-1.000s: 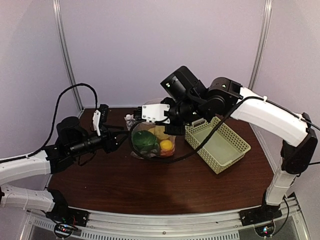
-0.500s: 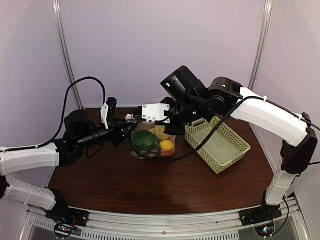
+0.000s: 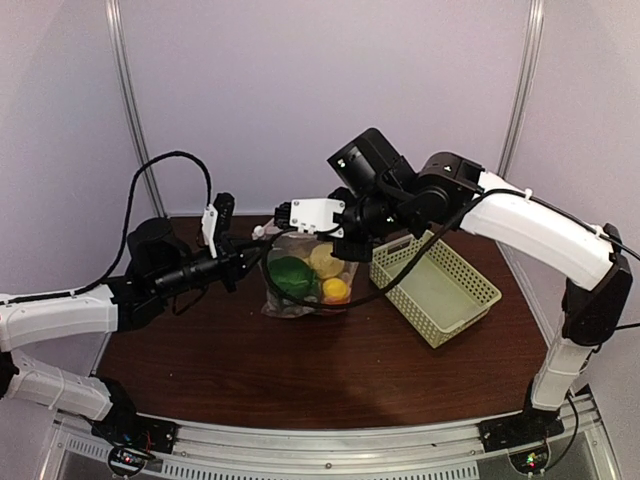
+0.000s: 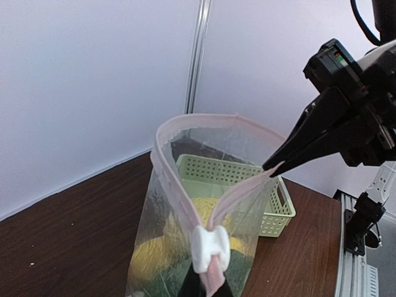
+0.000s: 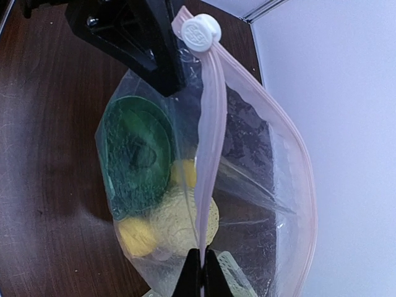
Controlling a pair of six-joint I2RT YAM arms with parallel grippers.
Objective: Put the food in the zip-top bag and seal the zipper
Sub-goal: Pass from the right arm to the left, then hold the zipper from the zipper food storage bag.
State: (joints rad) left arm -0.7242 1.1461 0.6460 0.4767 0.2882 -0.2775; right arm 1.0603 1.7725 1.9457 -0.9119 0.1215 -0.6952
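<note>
Two wrist cams tell you way more than the overhead here. From the top view you mostly get the bag standing on the dark wood-grain table, both arms meeting over its mouth, and the pale green lattice basket just to its right. What the fingers are doing is too small to make out from up there.

Left wrist view fills that in. Your left gripper is clamped shut on the zipper, right under the white slider. Across the mouth, your right gripper has its pointed black fingers pinched closed on the other end of that same pale pink strip. One side of the strip runs nearly straight between the two grips, while the other bows out in a loop, so the mouth is open.

Right wrist view looks down through the crinkly clear plastic at the food inside the bag. You can see a dark green ribbed piece, a bumpy pale yellow lump and a smooth yellow one low against the wall.

Writing-wise, the slider has some raised marking in the right wrist view, but it's too small to read.
</note>
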